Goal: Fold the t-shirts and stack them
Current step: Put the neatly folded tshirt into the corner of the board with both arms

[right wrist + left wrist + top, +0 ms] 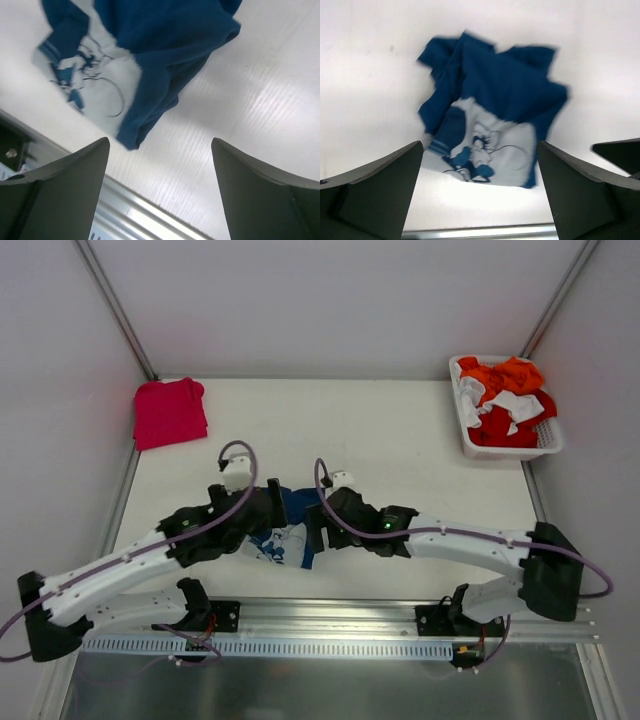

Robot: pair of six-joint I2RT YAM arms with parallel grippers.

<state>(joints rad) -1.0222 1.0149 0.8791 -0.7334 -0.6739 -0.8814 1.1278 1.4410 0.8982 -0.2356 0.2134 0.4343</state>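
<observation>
Near the front edge of the surface (400,450), the crumpled navy t-shirt (290,525) is seen between the left gripper (479,150) and right gripper (160,145); both are spread wide, empty; the red t-shirt (170,412) is laid folded at the far-left corner.

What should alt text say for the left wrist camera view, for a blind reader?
A crumpled navy blue t-shirt with a white printed graphic lies on the white table, unheld. The left end effector hangs above it, its dark fingers wide open at the bottom corners.
</observation>
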